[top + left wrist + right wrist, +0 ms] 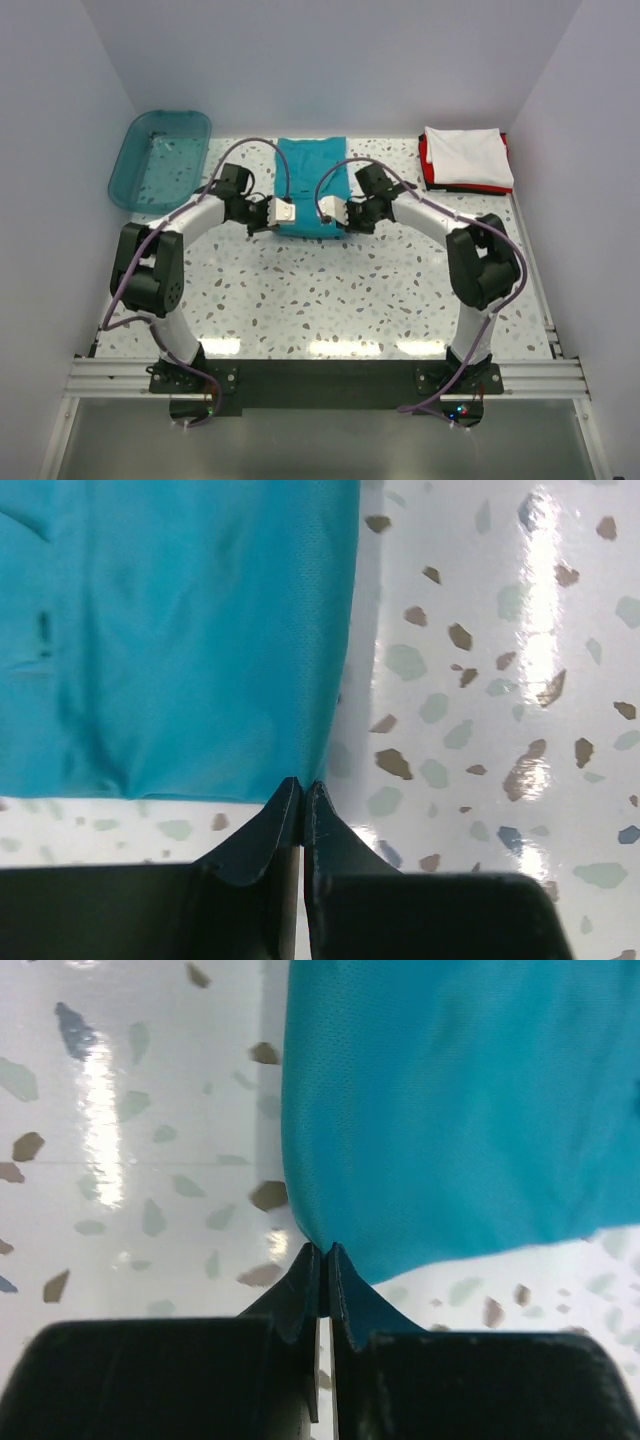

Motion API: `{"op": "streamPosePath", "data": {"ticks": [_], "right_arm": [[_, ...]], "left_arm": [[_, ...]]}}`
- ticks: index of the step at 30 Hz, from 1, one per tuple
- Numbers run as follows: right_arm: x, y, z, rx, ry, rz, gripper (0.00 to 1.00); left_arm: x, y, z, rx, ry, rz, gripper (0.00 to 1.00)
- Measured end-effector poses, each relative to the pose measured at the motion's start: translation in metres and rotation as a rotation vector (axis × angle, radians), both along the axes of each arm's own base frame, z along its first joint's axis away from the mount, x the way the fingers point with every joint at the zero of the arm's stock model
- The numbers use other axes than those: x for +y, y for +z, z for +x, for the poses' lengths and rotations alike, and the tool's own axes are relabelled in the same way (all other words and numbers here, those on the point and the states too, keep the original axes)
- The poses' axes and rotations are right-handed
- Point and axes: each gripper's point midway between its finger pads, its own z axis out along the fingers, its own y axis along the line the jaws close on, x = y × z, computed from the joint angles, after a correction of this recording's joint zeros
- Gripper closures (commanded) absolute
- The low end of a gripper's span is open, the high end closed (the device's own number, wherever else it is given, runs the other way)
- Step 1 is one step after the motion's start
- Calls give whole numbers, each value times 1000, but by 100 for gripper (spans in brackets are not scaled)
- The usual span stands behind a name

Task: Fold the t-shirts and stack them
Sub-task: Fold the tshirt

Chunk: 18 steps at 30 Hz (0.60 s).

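Far left of the table there's one see-through teal bin, well apart from everything and not part of this.

Next over is the left gripper. In its wrist view the left gripper has its jaws squeezed together right on the near-left corner of the teal shirt, so I'd call that a thin pinch of cloth (only the very tip of the corner is in there).

The teal shirt lies flat in the middle of the far half of the table as a longish rectangle, long axis running near to far. This is what matters for the next move: the whole shirt stretches away from both grippers toward the far wall, and each one sits on a near corner. Neither arm is closer, it's symmetric. My guess is the near hem gets lifted and carried toward the far end to halve it.

The right gripper mirrors the left. Its wrist view shows the right gripper clamped shut on the near-right corner of the teal shirt.

Far right corner: the white shirt is folded and resting on the red shirt, which only peeks out along the edges.

Count: three shirts (one teal, one white, one red), one bin, two grippers.
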Motion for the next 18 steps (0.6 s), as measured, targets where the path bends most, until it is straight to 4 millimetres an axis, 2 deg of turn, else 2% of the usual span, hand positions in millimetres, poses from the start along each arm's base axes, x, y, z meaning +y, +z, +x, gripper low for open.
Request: {"op": "streamPosePath", "data": {"ticks": [5, 7, 9, 12, 14, 16, 18], "right_arm": [[-11, 64, 33, -84, -48, 85, 100], [-15, 85, 40, -114, -49, 109, 100], [-17, 98, 41, -133, -39, 121, 100], [-19, 100, 29, -119, -12, 123, 100], [-23, 94, 10, -83, 9, 114, 100], [-30, 87, -16, -30, 33, 105, 100], [-38, 85, -47, 25, 59, 98, 100]], "left_arm": [[-9, 52, 26, -93, 20, -48, 100], [-11, 64, 30, -110, 27, -64, 100], [-12, 72, 29, -108, 32, -76, 100], [-14, 76, 18, -80, 26, -75, 100], [-17, 79, 6, -65, 12, -73, 100], [-22, 83, -17, -41, -16, -73, 100], [-28, 88, -48, -11, -56, -79, 100]]}}
